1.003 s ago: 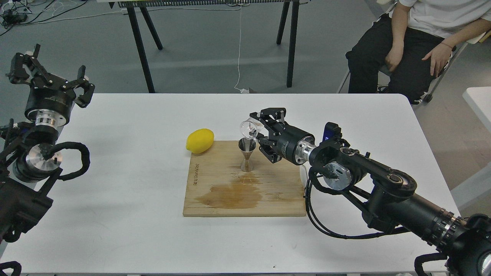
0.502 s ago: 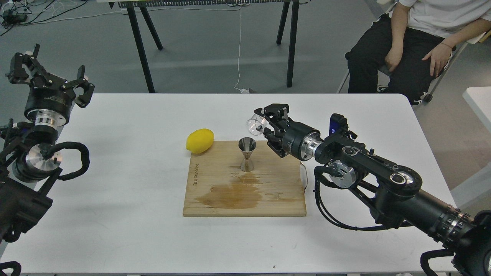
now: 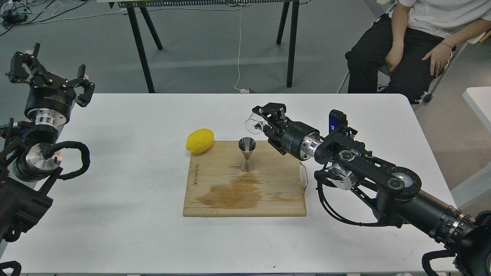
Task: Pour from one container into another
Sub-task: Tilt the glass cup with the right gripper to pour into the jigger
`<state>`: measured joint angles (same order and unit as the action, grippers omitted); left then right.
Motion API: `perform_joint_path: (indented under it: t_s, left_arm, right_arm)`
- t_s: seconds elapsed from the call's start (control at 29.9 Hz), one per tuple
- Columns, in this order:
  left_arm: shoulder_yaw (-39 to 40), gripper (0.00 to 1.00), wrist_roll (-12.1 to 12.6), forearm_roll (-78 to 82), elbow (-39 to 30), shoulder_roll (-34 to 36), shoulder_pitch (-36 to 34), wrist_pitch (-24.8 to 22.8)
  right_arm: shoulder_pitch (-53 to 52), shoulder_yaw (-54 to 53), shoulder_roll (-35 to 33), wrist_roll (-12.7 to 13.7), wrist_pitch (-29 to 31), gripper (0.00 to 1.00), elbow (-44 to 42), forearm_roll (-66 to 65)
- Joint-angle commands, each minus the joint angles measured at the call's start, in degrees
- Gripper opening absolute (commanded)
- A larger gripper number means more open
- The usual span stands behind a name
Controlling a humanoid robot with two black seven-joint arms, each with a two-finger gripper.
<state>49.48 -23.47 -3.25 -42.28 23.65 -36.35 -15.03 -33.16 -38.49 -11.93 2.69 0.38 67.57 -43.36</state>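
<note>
A small clear glass cup (image 3: 254,123) is held tilted on its side, mouth to the left, in my right gripper (image 3: 264,119), which is shut on it. It hangs a little above and to the right of the steel jigger (image 3: 247,154). The jigger stands upright on a wooden cutting board (image 3: 276,191), apart from the cup. My left gripper (image 3: 50,74) is raised at the far left edge of the table, fingers spread open and holding nothing.
A yellow lemon (image 3: 200,140) lies at the board's far left corner. A wet stain (image 3: 230,193) darkens the board in front of the jigger. A seated person (image 3: 414,46) is beyond the table's far right corner. The white table (image 3: 115,172) carries everything.
My right gripper has lifted the cup a little higher above the jigger's mouth and slightly to the right, still tilted. The left arm has not moved.
</note>
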Motion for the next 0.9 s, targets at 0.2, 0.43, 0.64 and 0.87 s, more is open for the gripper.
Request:
perform_joint_path:
  t_s: [0.2,0.43,0.64,0.87]
  left_arm:
    - [0.0,1.00,-0.1,0.1,0.0,0.7,0.1,0.0]
    - [0.0,1.00,-0.6,0.1,0.0,0.8,0.1,0.0]
    - [0.0,1.00,-0.7,0.0,0.0,0.7,0.1,0.0]
    - [0.0,1.00,-0.7,0.0,0.0,0.7,0.1,0.0]
  right_arm:
    - [0.4,0.1,0.2,-0.6,-0.1,0.34,0.1,-5.3]
    - [0.5,0.1,0.1,-1.3,-0.3,0.33,0.2,-9.0]
    - [0.6,0.4,0.1,-2.4,-0.4,0.33,0.2,-13.7]
    - [0.5,2.1,0.2,-3.0,-0.5,0.33,0.6,-13.9]
